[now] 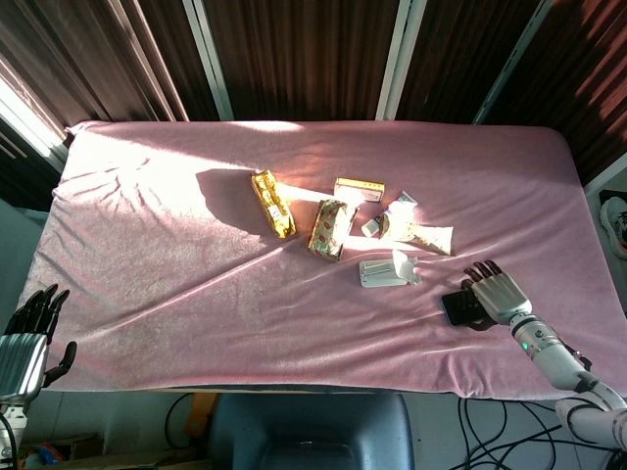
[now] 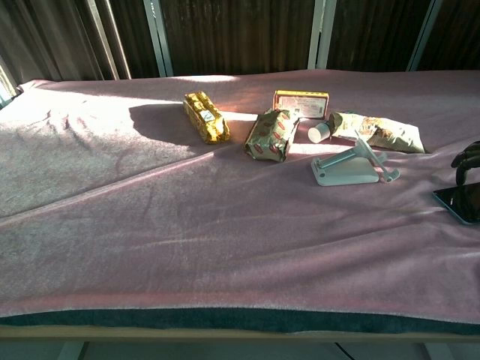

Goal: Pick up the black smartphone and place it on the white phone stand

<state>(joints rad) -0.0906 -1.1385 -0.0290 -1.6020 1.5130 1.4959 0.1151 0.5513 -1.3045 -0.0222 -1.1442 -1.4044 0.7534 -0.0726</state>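
Observation:
The black smartphone (image 1: 455, 308) (image 2: 459, 201) lies on the pink cloth near the table's right front edge. My right hand (image 1: 497, 292) is over its right part with the fingers (image 2: 466, 159) stretched out and apart; no grip on the phone shows. The white phone stand (image 1: 389, 271) (image 2: 349, 166) stands a short way to the left of the phone and a little further back, with nothing on it. My left hand (image 1: 29, 333) hangs off the table's left front corner, its fingers apart and holding nothing.
Behind the stand lie snack packs: a yellow one (image 1: 273, 203), a brown one (image 1: 329, 229), a flat box (image 1: 359, 189), a pale bag (image 1: 423, 231) and a small white cup (image 2: 319, 133). The pink cloth (image 1: 176, 284) has wrinkles at the left.

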